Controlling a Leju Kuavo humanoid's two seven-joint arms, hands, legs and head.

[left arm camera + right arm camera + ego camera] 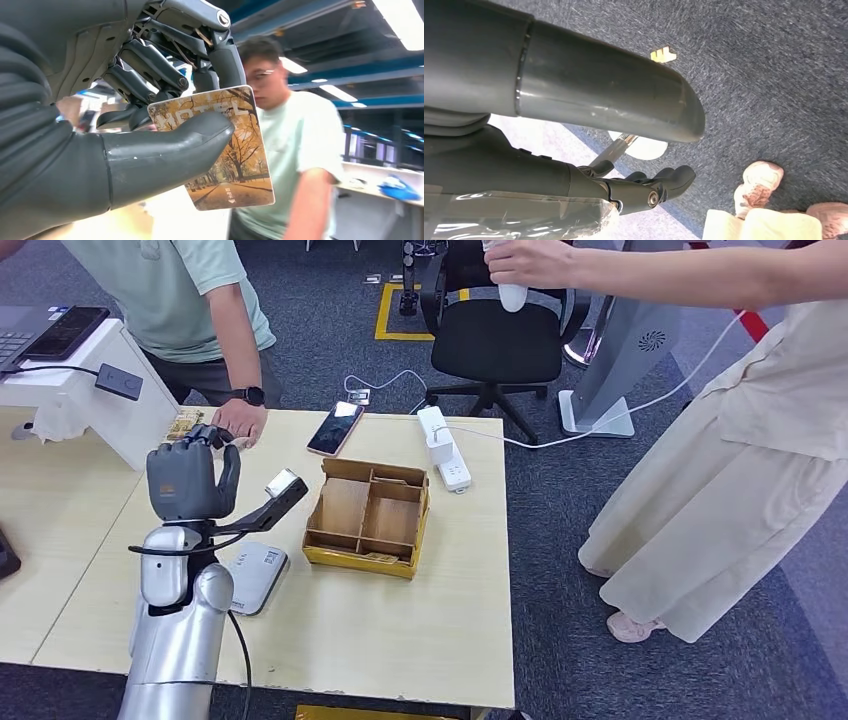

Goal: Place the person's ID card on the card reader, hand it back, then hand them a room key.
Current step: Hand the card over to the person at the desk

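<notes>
The left hand holds the key card up near a person's hand, over the pale table. The right hand hangs empty, fingers apart, above dark carpet.

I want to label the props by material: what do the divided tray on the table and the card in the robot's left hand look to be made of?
The divided tray looks like thin plywood or fibreboard: matte brown panels with slotted joints. The card, pinched by the left hand, looks like printed plastic or coated cardstock: rounded corners, a slight sheen, an autumn-tree picture.
</notes>
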